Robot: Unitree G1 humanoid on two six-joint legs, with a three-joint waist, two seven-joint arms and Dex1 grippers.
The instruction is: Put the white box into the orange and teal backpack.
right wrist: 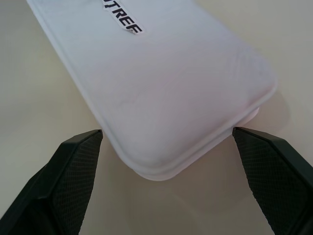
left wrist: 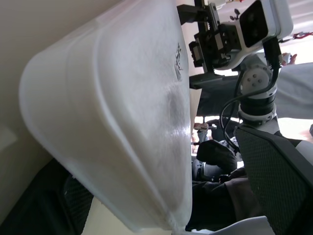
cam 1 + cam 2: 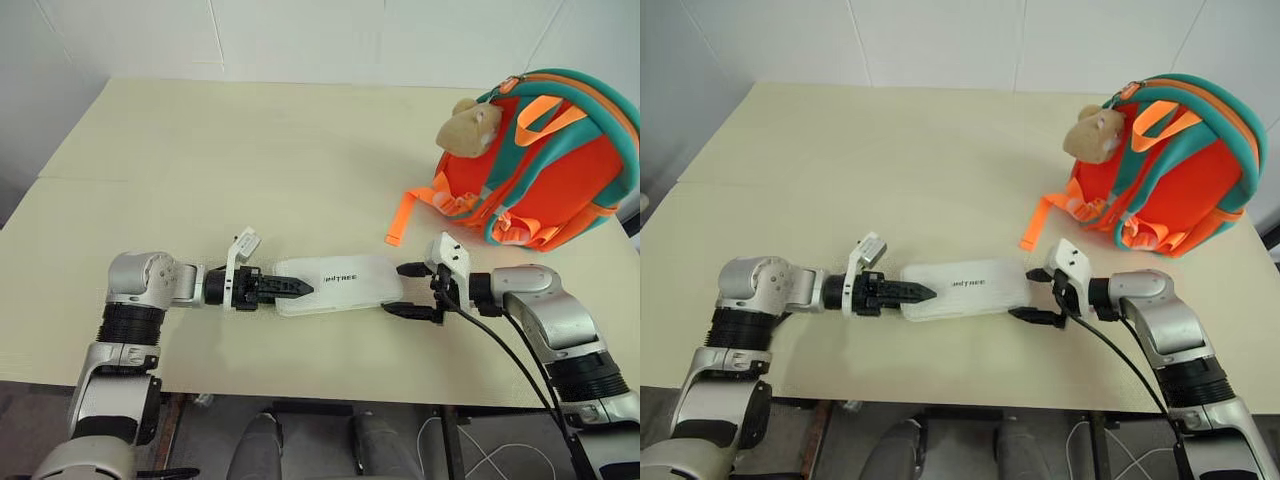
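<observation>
Two hands face each other along the long axis of the white box, which lies flat on the counter with its length running from the robot's left to its right. The left hand points in from the left, its black fingers reaching over that short end of the box; its wrist view has the box's rounded end right up between the fingers, which stand wide apart. The right hand points in from the right, jaws wide, one finger to the far side and one to the near side of the other short end; in the right wrist view both fingertips sit just outside the box's corners, not yet touching. Neither hand grips the box. Both are about equally near, each at its own end, so the coming move looks like a squeeze or pinch from both ends. The orange and teal backpack stands at the far right of the counter, well apart from the box and beyond the right hand.
</observation>
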